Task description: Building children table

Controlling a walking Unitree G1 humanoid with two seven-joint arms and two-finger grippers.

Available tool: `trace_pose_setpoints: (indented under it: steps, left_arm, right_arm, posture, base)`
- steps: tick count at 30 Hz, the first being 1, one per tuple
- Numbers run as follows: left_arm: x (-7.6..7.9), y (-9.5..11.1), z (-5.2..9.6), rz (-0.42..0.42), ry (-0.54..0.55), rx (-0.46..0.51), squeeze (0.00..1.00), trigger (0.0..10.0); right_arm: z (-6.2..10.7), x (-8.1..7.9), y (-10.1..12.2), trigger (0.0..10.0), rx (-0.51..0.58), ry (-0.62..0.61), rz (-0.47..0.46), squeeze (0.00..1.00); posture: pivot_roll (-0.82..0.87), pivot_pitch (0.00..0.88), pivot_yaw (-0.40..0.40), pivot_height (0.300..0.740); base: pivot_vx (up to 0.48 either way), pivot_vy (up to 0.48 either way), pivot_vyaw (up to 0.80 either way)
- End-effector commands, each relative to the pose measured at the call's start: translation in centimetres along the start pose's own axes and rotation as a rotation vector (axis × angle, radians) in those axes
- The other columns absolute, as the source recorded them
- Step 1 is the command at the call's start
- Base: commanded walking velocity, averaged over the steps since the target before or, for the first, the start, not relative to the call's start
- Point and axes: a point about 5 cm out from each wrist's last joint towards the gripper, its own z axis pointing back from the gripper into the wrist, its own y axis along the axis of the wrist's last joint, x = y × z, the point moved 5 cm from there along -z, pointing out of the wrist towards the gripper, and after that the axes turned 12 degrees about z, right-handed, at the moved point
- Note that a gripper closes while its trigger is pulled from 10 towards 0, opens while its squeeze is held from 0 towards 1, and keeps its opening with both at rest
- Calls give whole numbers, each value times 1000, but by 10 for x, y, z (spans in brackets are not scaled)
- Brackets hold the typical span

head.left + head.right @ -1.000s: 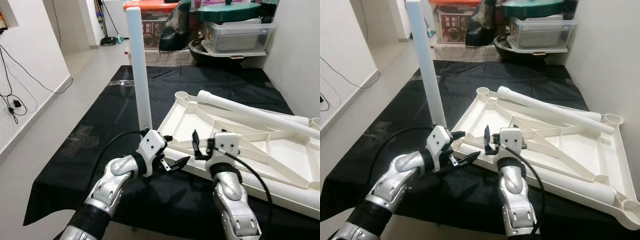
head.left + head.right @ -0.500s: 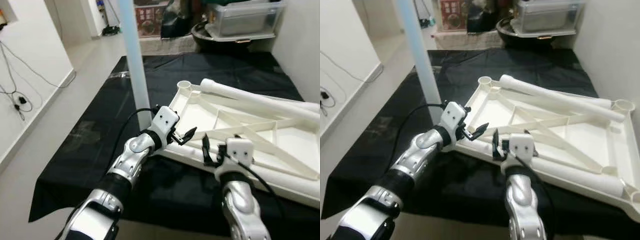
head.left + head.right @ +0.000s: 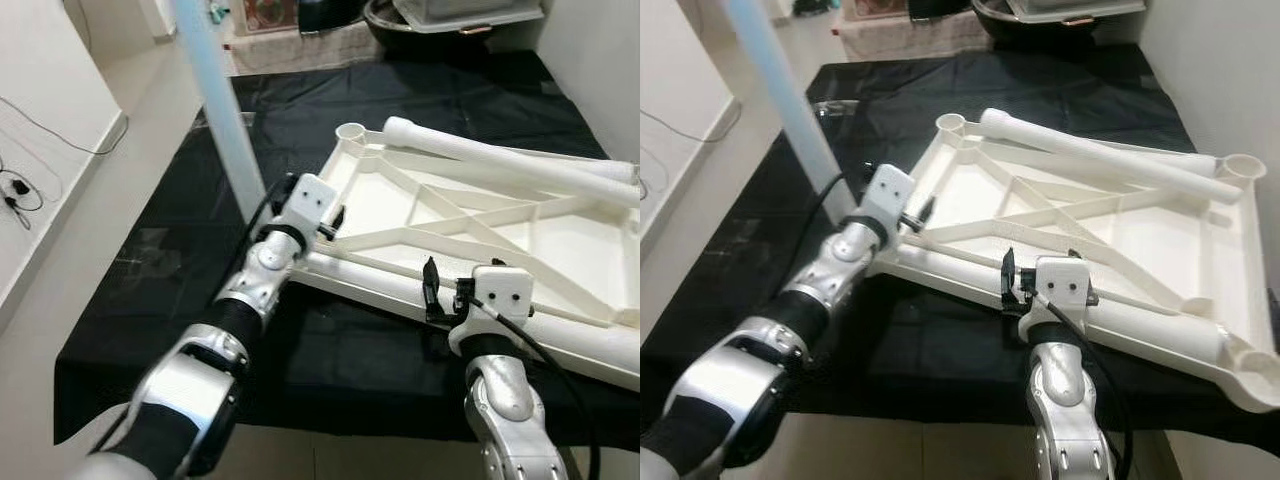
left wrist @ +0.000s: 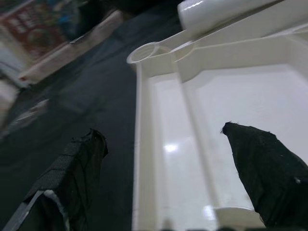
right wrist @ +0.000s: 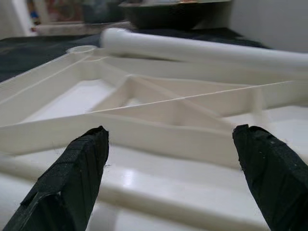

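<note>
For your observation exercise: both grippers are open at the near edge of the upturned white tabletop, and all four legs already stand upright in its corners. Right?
Not quite. One leg stands upright; others lie on the tabletop, as the right eye view shows. Left gripper and right gripper are open.

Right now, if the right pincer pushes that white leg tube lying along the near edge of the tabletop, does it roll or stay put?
The leg tube is round and smooth, so it would probably roll or slip under the open right pincer. It lies inside the upturned tabletop, whose rim and ribs likely stop it quickly. It looks like hollow plastic, so probably light yet stiff.
</note>
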Motion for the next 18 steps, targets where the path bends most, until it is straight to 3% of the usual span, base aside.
trace_pose_setpoints:
  steps: [1, 2, 4, 5, 6, 8, 9, 11, 18]
  left_arm:
    - [-42, -14, 7, -30, 124, -42, 0, 10000]
    - [-63, -15, 12, -54, 175, -44, 0, 10000]
    - [-63, -15, 12, -54, 175, -44, 0, 10000]
    - [-82, -17, 17, -77, 221, -47, 0, 10000]
    - [-82, -17, 17, -77, 221, -47, 0, 10000]
    - [-117, -21, 30, -123, 301, -56, 0, 10000]
    - [-117, -21, 30, -123, 301, -56, 0, 10000]
    - [-142, -32, 47, -164, 354, -69, 0, 10000]
    - [-154, -49, 66, -161, 406, -74, 0, 10000]
  right_arm:
    - [0, -1, 4, 10000, 5, 14, -18, 0]
    - [-2, -1, 6, 10000, 9, 19, -24, 0]
    - [-2, -1, 6, 10000, 9, 19, -24, 0]
    - [-4, -1, 7, 10000, 13, 22, -28, 0]
    - [-4, -1, 7, 10000, 13, 22, -28, 0]
    - [-8, 0, 10, 10000, 20, 25, -37, 0]
    - [-8, 0, 10, 10000, 20, 25, -37, 0]
    - [-11, -2, 14, 10000, 30, 37, -51, 0]
    - [-17, -8, 20, 10000, 39, 59, -75, 0]
  posture:
    - [15, 200, 96, 740]
    - [19, 193, 93, 740]
    - [19, 193, 93, 740]
    - [20, 190, 91, 740]
    - [20, 190, 91, 740]
    - [27, 175, 77, 740]
    - [27, 175, 77, 740]
    - [28, 162, 64, 740]
    - [27, 157, 41, 740]
  base:
    - [0, 0, 0]
    - [0, 0, 0]
    - [0, 0, 0]
    - [0, 0, 0]
    - [0, 0, 0]
    - [0, 0, 0]
    - [0, 0, 0]
    - [0, 0, 0]
    - [0, 0, 0]
